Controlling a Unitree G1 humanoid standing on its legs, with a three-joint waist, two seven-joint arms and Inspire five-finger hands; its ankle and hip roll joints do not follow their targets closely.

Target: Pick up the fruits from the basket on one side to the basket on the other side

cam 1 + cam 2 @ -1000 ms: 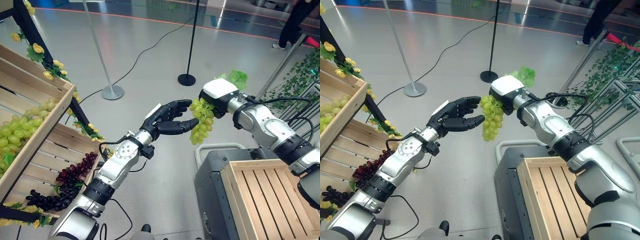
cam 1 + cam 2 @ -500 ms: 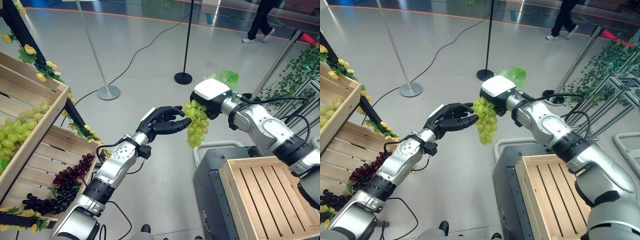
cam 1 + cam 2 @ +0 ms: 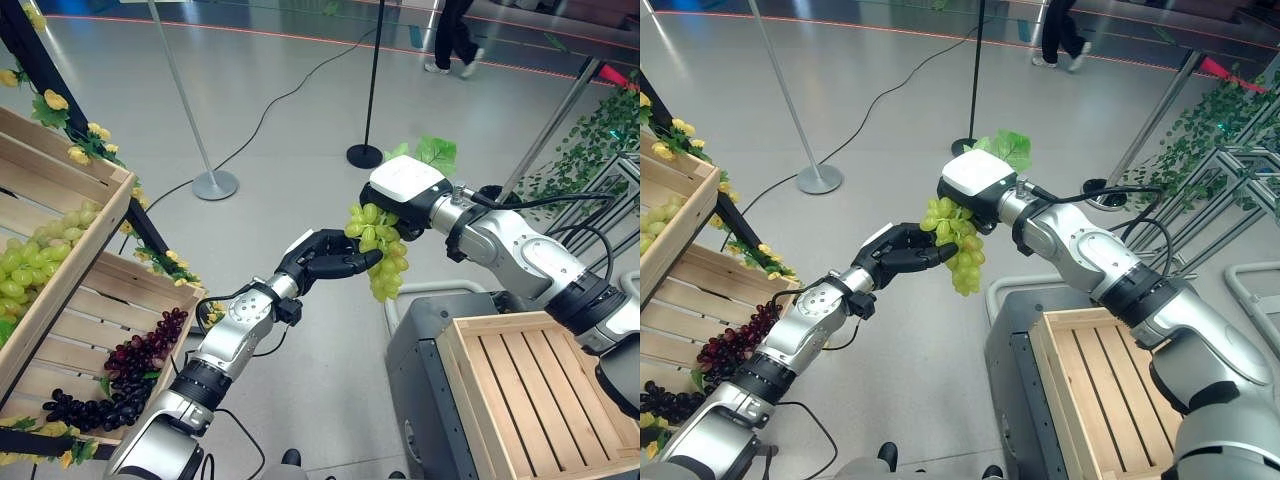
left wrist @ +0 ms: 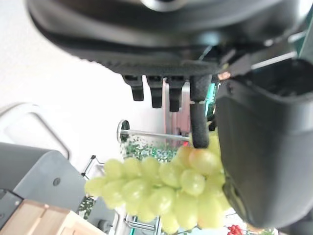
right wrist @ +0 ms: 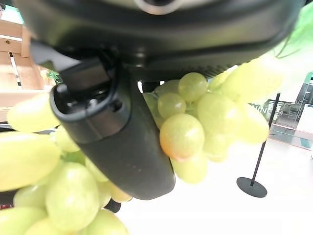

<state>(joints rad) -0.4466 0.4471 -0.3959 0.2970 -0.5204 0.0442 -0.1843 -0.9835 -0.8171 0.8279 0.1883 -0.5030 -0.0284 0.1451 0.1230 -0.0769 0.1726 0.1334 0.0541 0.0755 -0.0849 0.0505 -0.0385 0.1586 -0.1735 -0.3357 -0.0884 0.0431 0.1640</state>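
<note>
A bunch of green grapes (image 3: 377, 252) with a green leaf (image 3: 436, 152) hangs in mid-air above the floor, with my right hand (image 3: 404, 190) shut on its top. The right wrist view shows the grapes (image 5: 183, 134) packed against that hand's thumb (image 5: 122, 142). From the left, my left hand (image 3: 318, 262) reaches in with loosely bent fingers, their tips touching the bunch's side. In the left wrist view one finger (image 4: 198, 120) rests on the grapes (image 4: 161, 188) beside the thumb (image 4: 254, 147). An empty wooden crate (image 3: 455, 350) sits at the lower right.
On the left stand two slanted wooden crates: the upper (image 3: 95, 235) holds green grapes, the lower (image 3: 150, 290) dark grapes. The empty crate rests on a grey cart (image 3: 420, 340). Two stanchion bases (image 3: 222, 185) (image 3: 365, 155) stand on the floor behind. A person (image 3: 450, 35) walks at the back.
My right hand has carried the grapes leftward toward my left hand. The left hand has dropped slightly and its fingertips now touch the bunch. The person behind has walked left.
</note>
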